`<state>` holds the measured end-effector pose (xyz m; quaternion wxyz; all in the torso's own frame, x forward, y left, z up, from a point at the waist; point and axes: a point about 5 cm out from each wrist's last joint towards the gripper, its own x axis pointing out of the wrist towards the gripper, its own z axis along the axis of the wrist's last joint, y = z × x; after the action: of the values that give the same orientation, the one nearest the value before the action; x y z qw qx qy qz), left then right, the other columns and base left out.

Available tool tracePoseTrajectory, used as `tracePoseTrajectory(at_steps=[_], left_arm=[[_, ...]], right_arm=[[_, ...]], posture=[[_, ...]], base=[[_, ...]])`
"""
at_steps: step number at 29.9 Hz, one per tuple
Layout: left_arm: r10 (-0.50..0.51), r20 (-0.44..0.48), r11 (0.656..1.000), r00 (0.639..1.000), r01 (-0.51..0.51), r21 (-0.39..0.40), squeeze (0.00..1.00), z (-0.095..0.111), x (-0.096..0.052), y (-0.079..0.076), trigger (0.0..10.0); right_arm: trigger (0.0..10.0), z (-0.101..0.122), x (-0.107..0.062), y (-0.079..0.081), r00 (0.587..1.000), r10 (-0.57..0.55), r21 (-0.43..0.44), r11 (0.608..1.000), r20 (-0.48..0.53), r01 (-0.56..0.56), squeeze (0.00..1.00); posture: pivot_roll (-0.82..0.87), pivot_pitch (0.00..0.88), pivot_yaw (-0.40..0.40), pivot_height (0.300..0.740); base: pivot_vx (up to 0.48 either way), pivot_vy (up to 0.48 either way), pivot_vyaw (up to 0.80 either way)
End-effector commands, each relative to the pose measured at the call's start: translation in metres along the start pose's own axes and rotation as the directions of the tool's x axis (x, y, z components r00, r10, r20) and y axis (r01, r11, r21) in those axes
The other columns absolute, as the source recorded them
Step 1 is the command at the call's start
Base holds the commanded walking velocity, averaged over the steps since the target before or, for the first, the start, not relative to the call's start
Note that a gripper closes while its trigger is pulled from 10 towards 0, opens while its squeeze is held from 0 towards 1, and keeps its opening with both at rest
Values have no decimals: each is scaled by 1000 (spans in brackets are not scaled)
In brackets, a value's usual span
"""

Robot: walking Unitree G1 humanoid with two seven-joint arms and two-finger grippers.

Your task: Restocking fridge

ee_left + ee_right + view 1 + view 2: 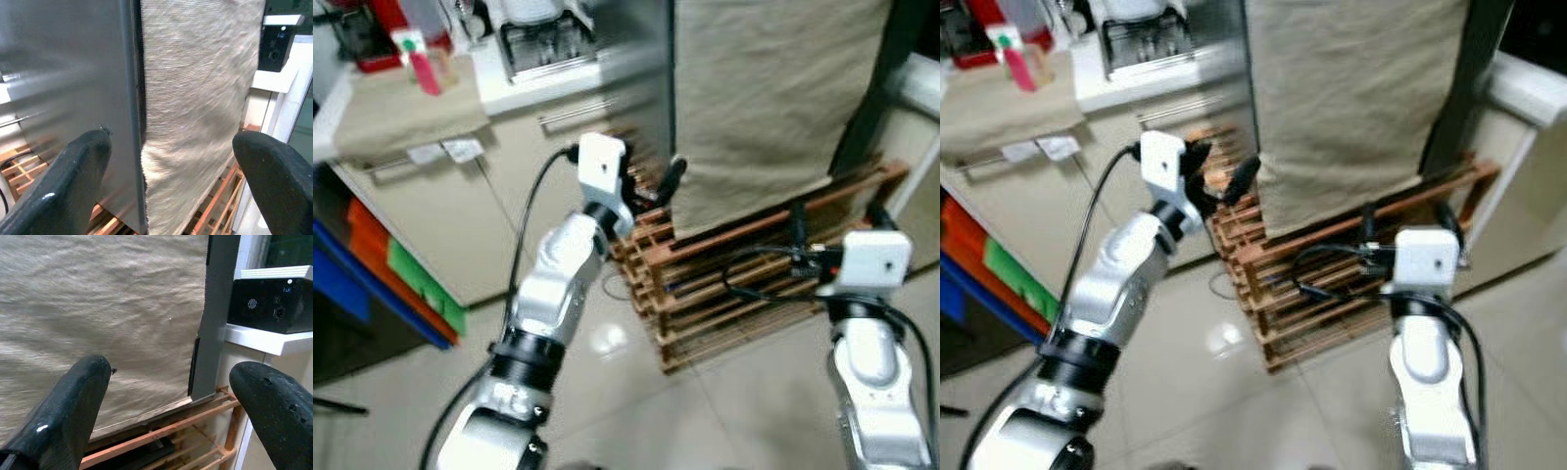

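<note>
— Both silver arms are raised; what stands ahead of each hand?
— Straight ahead, the tall steel fridge [68,88], a beige woven cloth [773,98] draped over its front, standing on a slatted wooden pallet [724,284]. It looks shut.
— And the hands?
— Left hand [171,161] spread, the door's edge seam between its fingers; right hand [171,401] spread too, empty, facing the cloth.
— Which step?
— Approach, I'd judge. Next: find a grip on the door edge and pull.
</note>
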<state>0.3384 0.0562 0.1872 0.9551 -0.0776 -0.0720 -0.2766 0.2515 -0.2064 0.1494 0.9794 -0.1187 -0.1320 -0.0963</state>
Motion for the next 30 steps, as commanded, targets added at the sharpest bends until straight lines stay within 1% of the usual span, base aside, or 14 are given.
tracePoseTrajectory(at_steps=[1, 3, 5, 7, 10, 13, 14, 15, 16, 17, 19, 25, 28, 30], left_arm=[[51, -17, 998, 999, -51, -22, 0, -5, -6, 10, 10000], [44, 4, 998, 999, -44, -34, 0, -1, -4, 8, 10000], [27, 11, 999, 1000, -26, -34, 0, 0, -4, 6, 10000], [26, 13, 999, 1000, -26, -23, 0, 0, -3, 7, 10000], [10, 27, 1000, 1000, -11, 6, 0, 4, 1, 7, 10000], [43, 29, 998, 999, -41, -46, 0, 5, 5, 8, 10000], [43, 29, 998, 999, -41, -46, 0, 5, 5, 8, 10000], [62, 15, 995, 998, -60, -75, 0, 2, 5, 9, 10000], [90, -6, 992, 996, -91, -90, 0, -3, 4, 11, 10000], [124, -34, 982, 992, -127, -142, 0, -10, 0, 11, 10000], [136, -42, 979, 990, -141, -150, 0, -13, -1, 11, 10000], [157, -59, 978, 986, -163, -132, 0, -21, -5, 7, 10000], [157, -66, 976, 985, -165, -145, 0, -26, -5, 5, 10000], [160, -56, 977, 986, -166, -134, 0, -24, -4, 4, 10000]], right_arm=[[10000, 4, 1, 8, 1000, 9, 27, 1000, 25, -10, 0], [10000, 5, 1, 10, 1000, 11, 33, 999, 26, -12, 0], [10000, 5, 0, 11, 999, 19, 32, 999, 32, -20, 0], [10000, 5, 0, 11, 999, 19, 31, 999, 30, -20, 0], [10000, 3, 3, 7, 1000, 11, 21, 1000, 20, -11, 0], [10000, 2, 7, 7, 999, 36, 7, 999, 22, -36, 0], [10000, 2, 7, 7, 999, 36, 7, 999, 22, -36, 0], [10000, 3, 8, 8, 999, 44, 5, 999, 21, -44, 0], [10000, 3, 10, 9, 998, 65, 4, 998, 16, -65, 0], [10000, 4, 11, 10, 996, 93, 4, 996, 11, -93, 0], [10000, 4, 12, 9, 994, 106, 7, 994, 7, -106, 0], [10000, -1, 12, 4, 988, 153, -7, 988, -38, -153, 0], [10000, 3, 16, 2, 984, 172, -10, 985, -43, -173, 0], [10000, 5, 18, 2, 985, 170, 0, 985, -38, -170, 0]], posture=[[-230, 47, 140, 740], [-231, 55, 137, 740], [-233, 57, 135, 740], [-235, 55, 134, 740], [-243, 51, 128, 740], [-248, 45, 111, 740], [-248, 45, 111, 740], [-249, 46, 107, 740], [-252, 49, 89, 740], [-252, 54, 66, 740], [-250, 55, 55, 740], [-263, 64, 11, 740], [-283, 67, -6, 740], [-279, 59, -6, 740]], base=[[0, 0, 0], [0, 0, 0], [0, 480, 0], [0, 480, 0], [0, 480, -692], [0, 471, -396], [0, 469, 0], [0, 469, 0], [0, 0, 0], [0, 0, 0], [0, 0, 0], [0, 0, 0], [0, 0, 0], [0, 0, 0]])
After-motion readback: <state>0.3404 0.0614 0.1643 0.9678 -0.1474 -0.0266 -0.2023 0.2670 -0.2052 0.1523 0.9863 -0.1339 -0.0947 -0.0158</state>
